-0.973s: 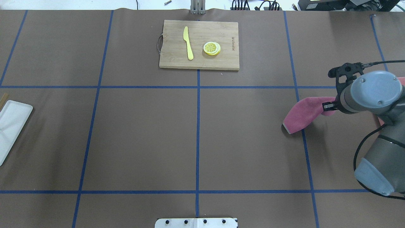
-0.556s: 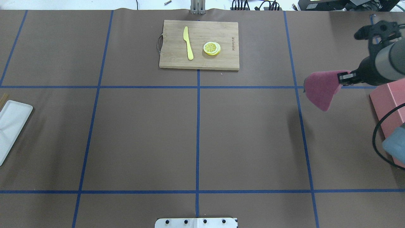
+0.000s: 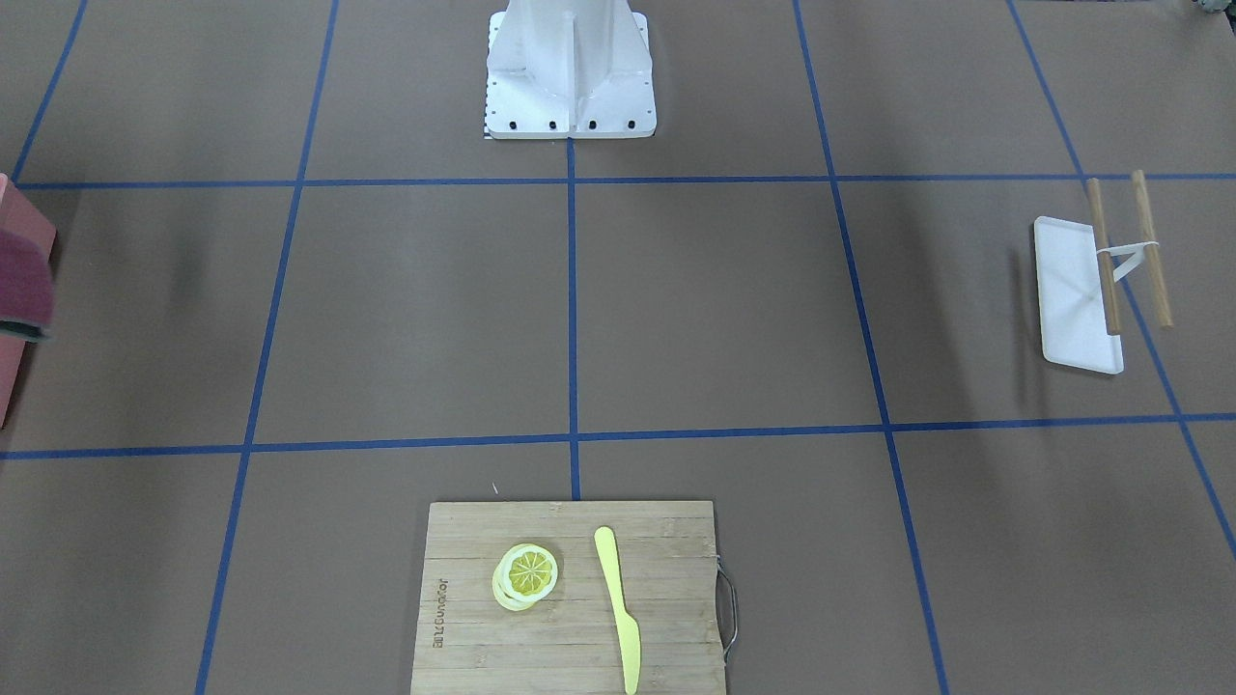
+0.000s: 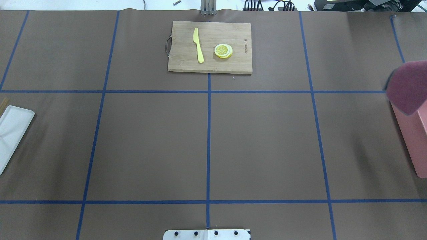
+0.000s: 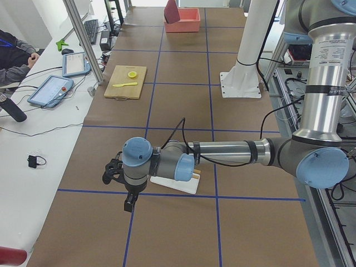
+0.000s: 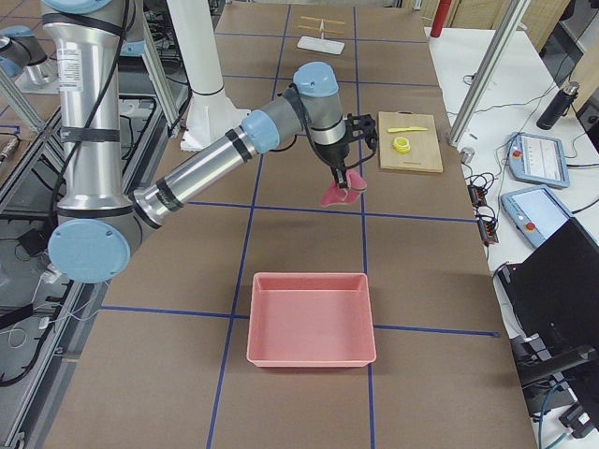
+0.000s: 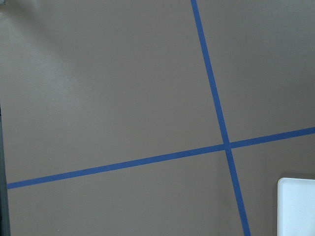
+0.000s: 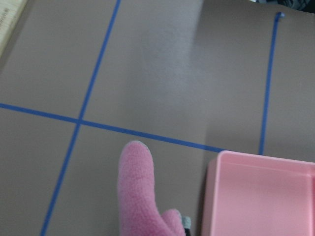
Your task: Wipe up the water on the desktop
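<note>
The desktop (image 4: 260,143) is brown with blue tape lines; I see no water on it. My right gripper (image 6: 344,178) holds a pink cloth (image 6: 337,194) that hangs in the air. The cloth shows at the overhead view's right edge (image 4: 407,86) over the far end of a pink bin (image 4: 413,140). In the right wrist view the cloth (image 8: 140,191) hangs beside the bin (image 8: 261,196), with a bit of one finger (image 8: 186,222) under it. My left gripper (image 5: 129,201) hovers high next to a white tray (image 5: 175,183); I cannot tell if it is open.
A bamboo cutting board (image 4: 210,46) with a yellow knife (image 4: 198,45) and lemon slices (image 4: 223,51) lies at the far middle. The white tray (image 3: 1072,294) with two wooden sticks (image 3: 1103,256) lies at my left. The robot base (image 3: 570,68) stands at the near edge.
My right arm has lifted the pink cloth off the desktop and carried it to the right, out to the overhead view's edge above the pink bin. The arm itself has left that view.
</note>
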